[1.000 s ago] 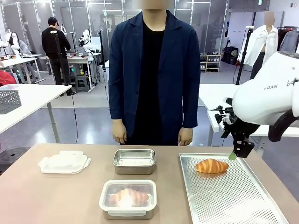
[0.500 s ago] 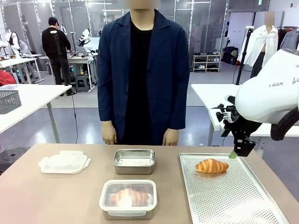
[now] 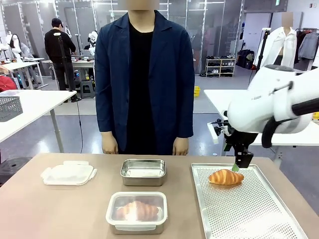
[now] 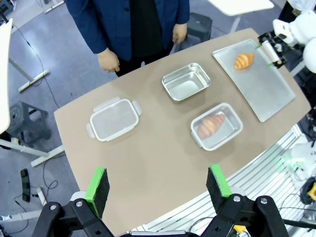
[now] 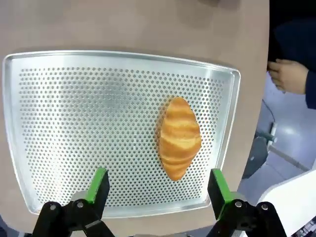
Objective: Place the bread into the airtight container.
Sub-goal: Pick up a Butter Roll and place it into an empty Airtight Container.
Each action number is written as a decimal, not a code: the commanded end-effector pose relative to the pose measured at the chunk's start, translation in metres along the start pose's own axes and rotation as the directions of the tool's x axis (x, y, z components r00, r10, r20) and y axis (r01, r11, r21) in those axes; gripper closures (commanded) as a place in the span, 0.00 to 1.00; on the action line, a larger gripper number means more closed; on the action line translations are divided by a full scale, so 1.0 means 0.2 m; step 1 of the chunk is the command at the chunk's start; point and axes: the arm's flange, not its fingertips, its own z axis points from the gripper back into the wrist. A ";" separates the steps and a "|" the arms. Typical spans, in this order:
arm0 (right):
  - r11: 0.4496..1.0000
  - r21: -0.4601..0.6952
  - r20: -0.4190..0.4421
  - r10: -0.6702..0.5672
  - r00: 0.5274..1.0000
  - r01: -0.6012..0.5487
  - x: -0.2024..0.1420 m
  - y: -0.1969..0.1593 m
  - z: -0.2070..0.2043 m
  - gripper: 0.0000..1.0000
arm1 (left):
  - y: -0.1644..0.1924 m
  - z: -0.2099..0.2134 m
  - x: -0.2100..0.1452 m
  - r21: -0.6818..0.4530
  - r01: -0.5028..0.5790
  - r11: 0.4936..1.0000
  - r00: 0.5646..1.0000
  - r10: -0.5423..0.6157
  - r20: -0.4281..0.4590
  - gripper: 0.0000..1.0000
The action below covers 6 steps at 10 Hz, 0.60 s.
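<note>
A golden croissant, the bread (image 3: 226, 177) (image 5: 179, 138) (image 4: 244, 60), lies on the far part of a perforated metal tray (image 3: 259, 214) (image 5: 74, 123). My right gripper (image 3: 238, 165) (image 5: 158, 185) hangs open just above and behind it, nothing between its fingers. The open steel airtight container (image 3: 143, 172) (image 4: 186, 82) stands empty at the table's middle. A second container (image 3: 136, 212) (image 4: 216, 126), lid on, holds another croissant. My left gripper (image 4: 158, 185) is open, high above the table.
A clear plastic lid (image 3: 69, 174) (image 4: 113, 119) lies at the left of the table. A person in a dark jacket stands at the far edge, hands (image 3: 180, 146) hanging by the table. The tray fills the table's right side.
My right arm has swung left, bringing its gripper over the croissant's far side. The person has shifted a little to the left. Nothing on the table has moved.
</note>
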 end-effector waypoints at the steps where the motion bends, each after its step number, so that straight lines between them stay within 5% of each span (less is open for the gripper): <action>1: 0.996 0.024 -0.092 -0.078 0.993 0.080 0.04 -0.13 -0.10 0.00 | 0.00 0.00 0.00 -0.008 0.011 1.000 1.000 -0.011 0.000 0.00; 6: 0.991 0.038 -0.167 -0.123 0.978 0.131 0.01 -0.29 -0.42 0.00 | 0.00 0.00 0.00 -0.008 0.011 1.000 1.000 -0.011 0.000 0.00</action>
